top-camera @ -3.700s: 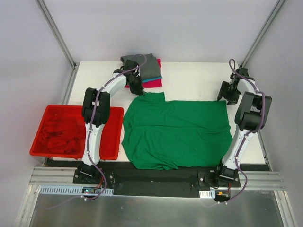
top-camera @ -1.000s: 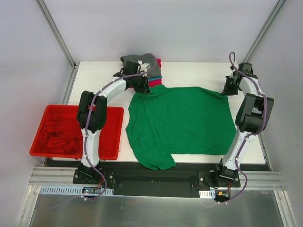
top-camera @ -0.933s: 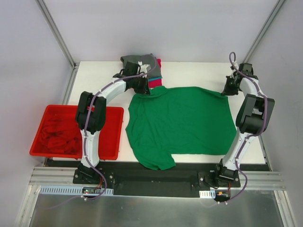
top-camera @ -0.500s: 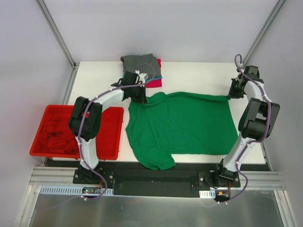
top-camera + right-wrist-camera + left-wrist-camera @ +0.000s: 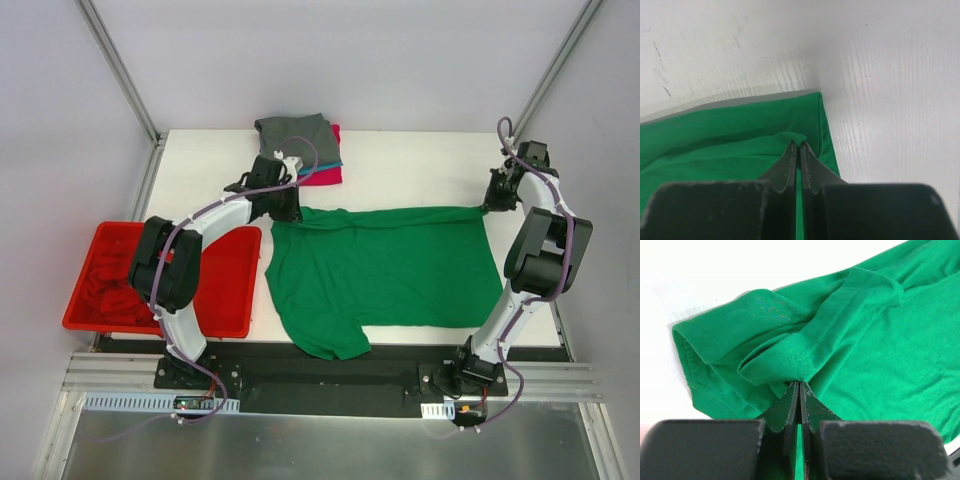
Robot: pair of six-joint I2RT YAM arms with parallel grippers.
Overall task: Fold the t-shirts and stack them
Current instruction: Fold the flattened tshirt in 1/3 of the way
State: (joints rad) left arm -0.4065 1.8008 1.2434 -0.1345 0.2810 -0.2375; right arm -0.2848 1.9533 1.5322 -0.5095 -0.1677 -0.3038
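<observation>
Green t-shirt [image 5: 385,265]: it lies spread out flat in the middle of the table. One sleeve sticks out at the near left. Its far edge runs in a straight line from one gripper to the other.

Left gripper [image 5: 799,385]: it is closed tight on the green t-shirt. It pinches a bunched fold of cloth at the far left corner of the shirt. The cloth is crumpled and folded over just past the tips.

Right gripper [image 5: 796,146]: it is closed tight on the green t-shirt too. It pinches a small bit of cloth at the far right corner. The corner sits low by the table top.

Table [image 5: 420,160]: it is white. The right wrist view shows a few thin scratches on it.

Stack: it sits at the far side of the table, just past the left gripper. The grey t-shirt [image 5: 295,132] is on top. A thin edge of the teal t-shirt [image 5: 322,168] peeks out under it. The magenta t-shirt [image 5: 322,179] is under those.

Red bin [image 5: 238,290]: it is at the near left, just beside the left edge of the green t-shirt.

Red t-shirts [image 5: 120,285]: they lie crumpled in the left part of the red bin.
</observation>
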